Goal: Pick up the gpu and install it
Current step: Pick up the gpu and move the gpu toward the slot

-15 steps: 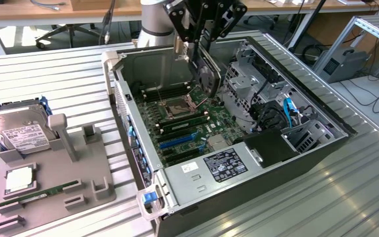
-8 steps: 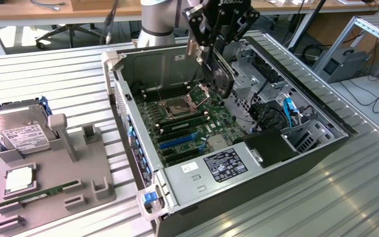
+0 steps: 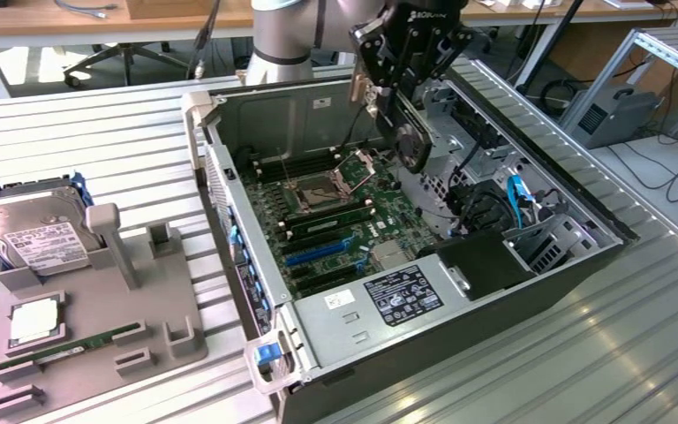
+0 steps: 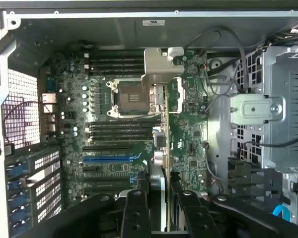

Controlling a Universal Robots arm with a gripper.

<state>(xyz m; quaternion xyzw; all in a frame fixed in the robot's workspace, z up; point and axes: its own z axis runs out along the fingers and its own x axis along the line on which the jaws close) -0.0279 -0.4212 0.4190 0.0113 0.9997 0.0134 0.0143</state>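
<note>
Card in the jaws, over the open case

The gripper (image 3: 392, 95) is clamped partway shut on the gpu (image 3: 415, 141), which hangs edge-on just below its fingers, silver bracket at one end, above the motherboard (image 3: 327, 208). The blue slot (image 4: 109, 159) lies lower down and off to one side of the card. To my eye, doing this well means a square, untilted card, its edge lined over the slot and its bracket matched to the rear slot openings (image 4: 35, 168).

A grey plastic tray (image 3: 127, 296) lies on the ribbed metal table (image 3: 103, 141) — on it a white-labelled silver hard drive (image 3: 35, 238), a square silver processor chip (image 3: 35, 320) and a thin green RAM stick (image 3: 71, 346).
</note>
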